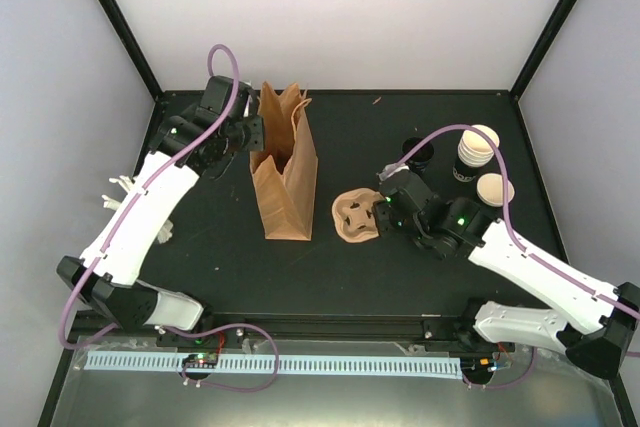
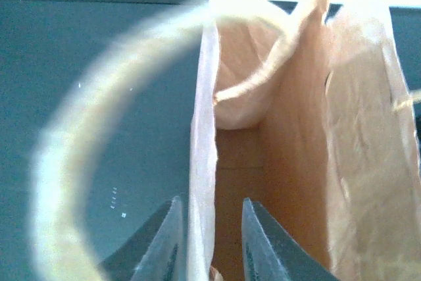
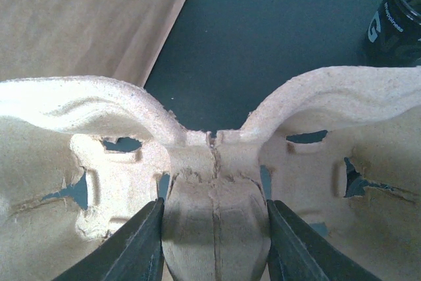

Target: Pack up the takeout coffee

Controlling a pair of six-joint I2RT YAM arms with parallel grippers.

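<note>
While left tool (image 2: 209, 231) pinches creased bag (image 2: 299, 162), right tool (image 3: 214, 231) clamps fibrous pulp tray (image 3: 99, 106).

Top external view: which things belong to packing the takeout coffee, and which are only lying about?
For the job: takeout coffee, the black cup with a dark inside; paper bag, its wall in the left gripper; cup carrier, held by the right gripper.
Lying about: nested stack of cups; single cup with a cream inside.
</note>
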